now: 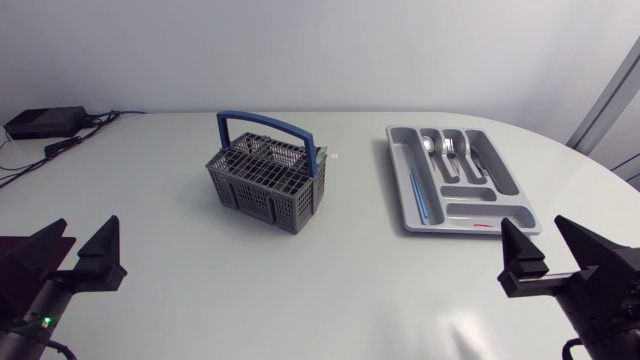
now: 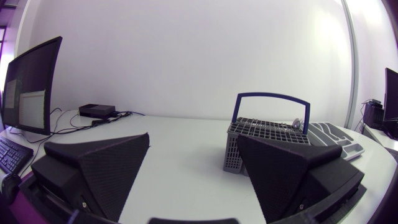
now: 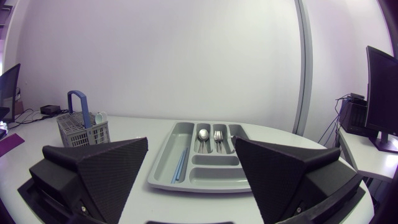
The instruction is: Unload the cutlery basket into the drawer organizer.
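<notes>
- Grey-white table (image 1: 200, 280), rounded at the far right.
- Grey plastic drawer organizer (image 1: 470, 226) lies flat at the right, mid-depth. It has several long compartments and a crosswise one at the near end.
- Dark grey cutlery basket (image 1: 262, 195) sits left of centre, well apart from the organizer. It has slotted walls, a grid top and an upright blue arched handle (image 1: 265, 122).
- Left gripper (image 1: 78, 255) is at the near left, off the basket. Its jaws are spread with nothing between them.
- Right gripper (image 1: 555, 262) is at the near right, just near of the organizer. Its jaws are also spread wide and hold nothing.
- Blue stick (image 1: 417, 195) lies in the organizer's left long compartment.
- Metal spoon (image 1: 428, 145) and fork (image 1: 450, 150) lie in the middle compartments, heads at the far end.
- Pale item (image 1: 322, 157) sticks out at the basket's far right corner; can't tell what kind.
</notes>
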Motion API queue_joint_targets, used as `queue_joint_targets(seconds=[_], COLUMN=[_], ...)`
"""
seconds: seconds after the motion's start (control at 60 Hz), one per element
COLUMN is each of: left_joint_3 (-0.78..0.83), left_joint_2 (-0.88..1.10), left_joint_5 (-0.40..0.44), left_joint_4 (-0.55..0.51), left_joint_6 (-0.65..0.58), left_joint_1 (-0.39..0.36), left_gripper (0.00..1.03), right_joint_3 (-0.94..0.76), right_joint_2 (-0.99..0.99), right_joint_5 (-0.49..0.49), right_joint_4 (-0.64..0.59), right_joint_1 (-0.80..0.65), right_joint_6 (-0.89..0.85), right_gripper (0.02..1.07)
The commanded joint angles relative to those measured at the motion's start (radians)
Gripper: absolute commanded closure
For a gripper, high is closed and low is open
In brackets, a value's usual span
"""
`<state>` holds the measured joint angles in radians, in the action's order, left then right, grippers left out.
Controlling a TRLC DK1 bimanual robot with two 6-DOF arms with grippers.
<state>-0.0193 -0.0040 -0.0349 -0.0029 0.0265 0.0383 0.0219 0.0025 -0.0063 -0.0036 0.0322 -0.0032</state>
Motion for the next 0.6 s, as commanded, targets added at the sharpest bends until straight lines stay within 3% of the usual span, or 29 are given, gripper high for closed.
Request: queue_joint_targets(seconds=[0.0,0.583], left_joint_3=[0.018,0.007], left_joint_2=[-0.007,-0.010], left_joint_5=[0.001,0.001], left_joint_4=[-0.003,0.003], left_joint_6=[0.010,0.004], left_joint_1=[-0.003,-0.023], left_gripper=[0.04,0.04], right_joint_3=[-0.022,-0.023], right_joint_2=[-0.007,-0.010], right_joint_5=[-0.003,-0.003], right_joint_4=[-0.006,0.017], right_joint_1=[0.009,0.025], right_joint_6=[0.017,0.032], right_gripper=[0.06,0.06])
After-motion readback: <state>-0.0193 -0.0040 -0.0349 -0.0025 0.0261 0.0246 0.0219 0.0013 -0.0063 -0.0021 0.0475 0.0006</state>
